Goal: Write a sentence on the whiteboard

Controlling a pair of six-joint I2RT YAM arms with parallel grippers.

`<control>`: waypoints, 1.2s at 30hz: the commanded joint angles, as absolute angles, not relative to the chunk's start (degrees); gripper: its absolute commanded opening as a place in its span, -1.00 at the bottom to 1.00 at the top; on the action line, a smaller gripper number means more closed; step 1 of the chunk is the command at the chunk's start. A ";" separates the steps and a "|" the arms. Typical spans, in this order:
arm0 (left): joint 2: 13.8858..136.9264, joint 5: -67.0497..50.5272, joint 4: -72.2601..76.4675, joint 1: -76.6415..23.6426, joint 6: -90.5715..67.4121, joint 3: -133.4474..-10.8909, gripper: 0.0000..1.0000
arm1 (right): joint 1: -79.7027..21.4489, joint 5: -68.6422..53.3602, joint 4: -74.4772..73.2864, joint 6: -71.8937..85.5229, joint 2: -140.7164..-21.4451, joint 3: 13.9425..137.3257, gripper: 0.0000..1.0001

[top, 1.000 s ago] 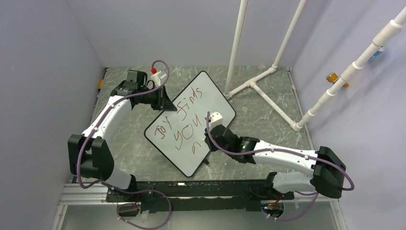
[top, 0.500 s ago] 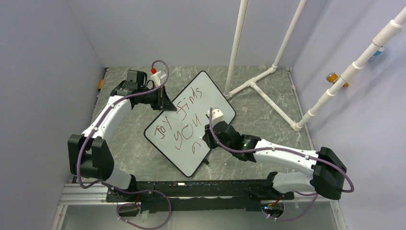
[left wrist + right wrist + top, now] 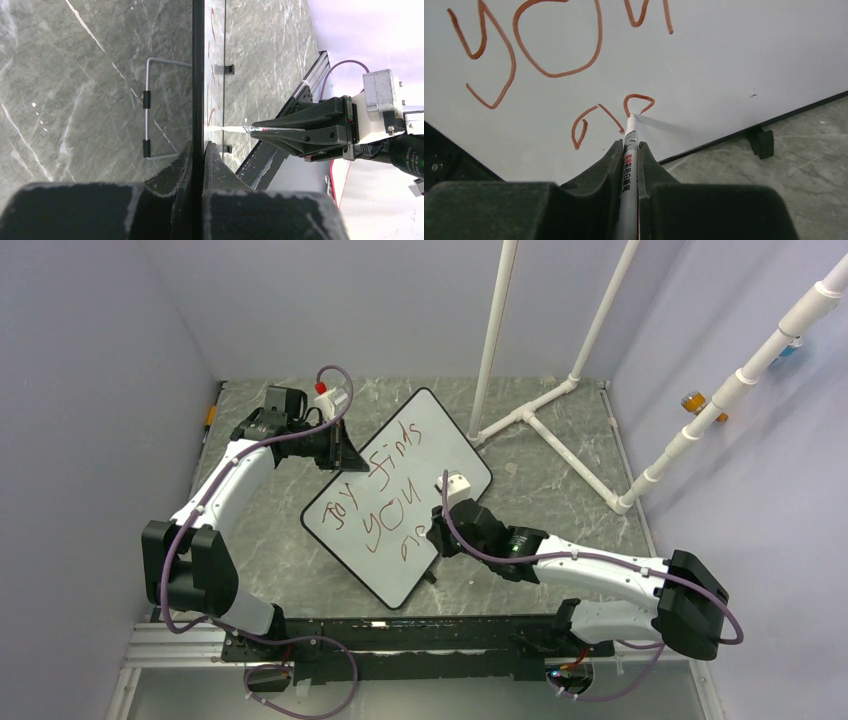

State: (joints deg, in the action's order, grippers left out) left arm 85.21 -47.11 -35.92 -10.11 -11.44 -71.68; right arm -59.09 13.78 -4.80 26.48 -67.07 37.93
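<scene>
Top external view showed the right gripper (image 3: 437, 533) in about the same place as a second before. Under "YOU" a lone arch had become two small loops. The left gripper (image 3: 345, 455) had not moved.

The whiteboard (image 3: 440, 440) sat about mid-worktop, turned cornerwise, one rounded corner toward the back edge. The sentence (image 3: 375, 495) ran across it in slanted reddish-brown rows: "Joy", "finds", "YOU", then the loops, all thin and uneven. From the right wrist, the fingers were clenched on a marker (image 3: 630, 131), its tip touching the board at the base of the newer, roughly triangular loop. From the left wrist, the left fingers (image 3: 187, 160) were pinched on the board's dark rim, the board seen edge-on, a black foot at its lower edge.
</scene>
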 commanded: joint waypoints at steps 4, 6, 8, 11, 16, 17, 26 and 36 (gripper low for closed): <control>83.54 -42.31 -32.28 -10.19 -7.12 -73.31 -1.00 | -58.71 20.88 -10.59 24.30 -70.92 45.08 -1.00; 83.50 -42.32 -32.37 -10.28 -7.10 -73.31 -1.00 | -58.71 21.25 -11.14 23.80 -71.11 46.11 -1.00; 83.50 -42.28 -32.39 -10.19 -7.03 -73.38 -1.00 | -58.68 21.01 -11.52 23.56 -70.62 46.69 -1.00; 83.56 -42.33 -32.35 -10.20 -7.07 -73.40 -1.00 | -58.72 20.13 -12.28 23.79 -68.91 47.27 -1.00; 83.68 -42.37 -32.29 -10.20 -7.20 -73.45 -1.00 | -58.71 19.67 -13.12 24.11 -65.83 47.43 -1.00; 83.63 -42.33 -32.34 -10.20 -7.21 -73.39 -1.00 | -58.70 20.06 -12.79 24.02 -65.51 47.31 -1.00; 83.41 -42.15 -32.09 -10.20 -7.21 -72.96 -1.00 | -56.60 19.21 -8.53 23.42 -69.07 47.78 -1.00; 83.98 -42.38 -32.08 -10.23 -7.10 -72.87 -1.00 | -53.97 15.87 -3.44 23.91 -71.35 43.46 -1.00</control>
State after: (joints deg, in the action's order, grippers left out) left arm 85.21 -47.07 -35.86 -10.13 -11.51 -71.68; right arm -55.16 17.50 -8.49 23.75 -71.57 45.17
